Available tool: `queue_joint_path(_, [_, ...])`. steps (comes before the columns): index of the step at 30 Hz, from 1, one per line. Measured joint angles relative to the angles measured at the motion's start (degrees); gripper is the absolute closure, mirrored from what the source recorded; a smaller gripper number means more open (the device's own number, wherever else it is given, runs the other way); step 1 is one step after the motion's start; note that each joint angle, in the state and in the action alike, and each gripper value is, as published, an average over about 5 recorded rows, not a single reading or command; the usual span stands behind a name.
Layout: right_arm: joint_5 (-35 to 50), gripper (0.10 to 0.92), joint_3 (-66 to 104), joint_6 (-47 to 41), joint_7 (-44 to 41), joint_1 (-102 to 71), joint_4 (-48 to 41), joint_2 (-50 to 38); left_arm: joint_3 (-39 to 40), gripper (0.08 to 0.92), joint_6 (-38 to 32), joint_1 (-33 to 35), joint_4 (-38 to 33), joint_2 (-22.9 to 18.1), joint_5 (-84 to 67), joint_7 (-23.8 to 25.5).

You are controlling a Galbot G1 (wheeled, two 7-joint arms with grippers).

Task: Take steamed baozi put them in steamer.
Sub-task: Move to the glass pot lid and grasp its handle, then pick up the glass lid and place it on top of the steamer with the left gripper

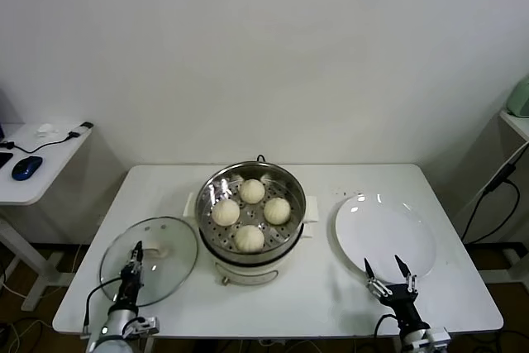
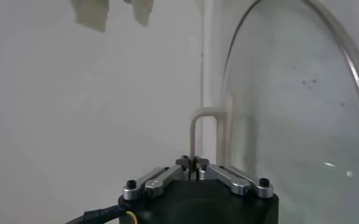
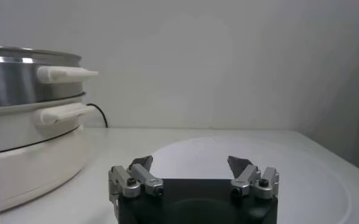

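Several cream-white baozi lie on the perforated tray inside the shiny steamer, at the middle of the table. The steamer's steel wall and cream handles show in the right wrist view. My left gripper is low at the front left, over the middle of the glass lid, and it is nearly shut on the lid's cream handle. My right gripper is low at the front right, at the near edge of the white plate. It is open and empty.
The glass lid with its cream handle lies flat to the left of the steamer. The flat white plate lies to the steamer's right with nothing on it. A side desk with a blue mouse stands at the far left.
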Motion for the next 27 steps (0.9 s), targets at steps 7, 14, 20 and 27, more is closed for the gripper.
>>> queue_joint_path(7, [-0.15, 0.203, 0.18, -0.04, 0.1, -0.02, 0.31, 0.01, -0.36, 0.868, 0.13, 0.84, -2.42, -0.01, -1.41, 0.37])
queue_joint_path(14, [-0.22, 0.203, 0.65, -0.19, 0.26, 0.01, 0.8, -0.06, -1.6, 0.868, 0.35, 2.05, -6.56, 0.54, -3.92, 0.98])
queue_joint_path(20, [-0.75, 0.203, 1.16, -1.25, 1.12, 0.43, 1.34, 0.07, -2.91, 0.868, 1.7, 3.41, -11.38, 2.54, -7.49, 3.38])
queue_joint_path(27, [-2.36, 0.203, 1.44, -2.94, 2.39, 1.15, 1.51, 0.19, -3.35, 0.868, 6.29, 4.22, -20.33, 6.2, -14.27, 10.04])
